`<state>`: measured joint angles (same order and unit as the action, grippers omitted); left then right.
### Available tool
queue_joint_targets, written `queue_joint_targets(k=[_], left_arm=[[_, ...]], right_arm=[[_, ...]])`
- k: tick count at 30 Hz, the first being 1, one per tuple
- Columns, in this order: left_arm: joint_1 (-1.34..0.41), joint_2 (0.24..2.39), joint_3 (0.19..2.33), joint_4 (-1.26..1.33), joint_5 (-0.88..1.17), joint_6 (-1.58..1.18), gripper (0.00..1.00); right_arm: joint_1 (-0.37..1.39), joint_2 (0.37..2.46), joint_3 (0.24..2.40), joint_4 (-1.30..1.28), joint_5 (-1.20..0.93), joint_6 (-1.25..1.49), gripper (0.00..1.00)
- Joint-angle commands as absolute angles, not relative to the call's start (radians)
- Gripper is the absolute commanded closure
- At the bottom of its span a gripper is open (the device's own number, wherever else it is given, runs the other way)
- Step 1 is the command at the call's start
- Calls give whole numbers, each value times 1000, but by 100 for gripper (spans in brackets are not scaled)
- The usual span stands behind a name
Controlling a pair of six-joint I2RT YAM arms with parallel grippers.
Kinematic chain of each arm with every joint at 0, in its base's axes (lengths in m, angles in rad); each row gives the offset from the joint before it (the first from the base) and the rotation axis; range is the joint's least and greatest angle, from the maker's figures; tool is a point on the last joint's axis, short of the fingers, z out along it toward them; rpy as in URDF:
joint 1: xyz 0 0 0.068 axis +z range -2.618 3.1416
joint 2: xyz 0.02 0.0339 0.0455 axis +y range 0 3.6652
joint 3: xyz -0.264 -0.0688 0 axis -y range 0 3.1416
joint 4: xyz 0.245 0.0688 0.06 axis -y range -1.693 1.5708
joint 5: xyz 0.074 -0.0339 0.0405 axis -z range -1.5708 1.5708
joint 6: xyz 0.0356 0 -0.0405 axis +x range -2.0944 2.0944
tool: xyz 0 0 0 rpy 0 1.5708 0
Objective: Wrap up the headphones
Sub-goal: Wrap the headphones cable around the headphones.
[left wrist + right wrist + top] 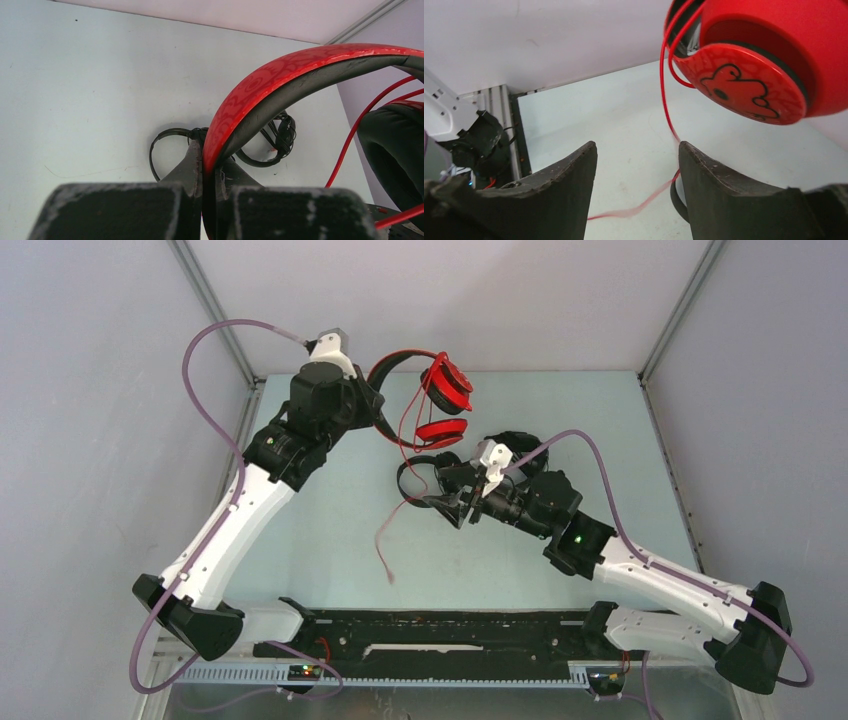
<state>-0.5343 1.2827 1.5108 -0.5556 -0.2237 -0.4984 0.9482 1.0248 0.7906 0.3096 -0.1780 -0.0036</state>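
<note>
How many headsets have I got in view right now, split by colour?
Red over-ear headset with red cable: 1
Black over-ear headsets with thin black cables: 2
Total: 3

Red headphones (749, 75) show a darker swirl print; black headsets (515, 440) seem plain.
</note>
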Motion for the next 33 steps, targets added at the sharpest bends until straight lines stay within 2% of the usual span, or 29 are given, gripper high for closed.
queue_joint_targets(k=[1, 10, 26, 33], left_arm=[[-529, 1254, 1533, -460, -191, -549, 100], [-529, 1246, 1596, -498, -136, -557, 100], [-529, 1237, 1668, -521, -72, -594, 100], [-529, 1244, 1688, -517, -28, -623, 100]], right_arm=[[954, 982, 742, 442, -75, 31, 36], [894, 999, 660, 560, -155, 61, 24], [885, 1118, 593, 700, -330, 15, 23], [862, 1210, 594, 782, -283, -31, 21]])
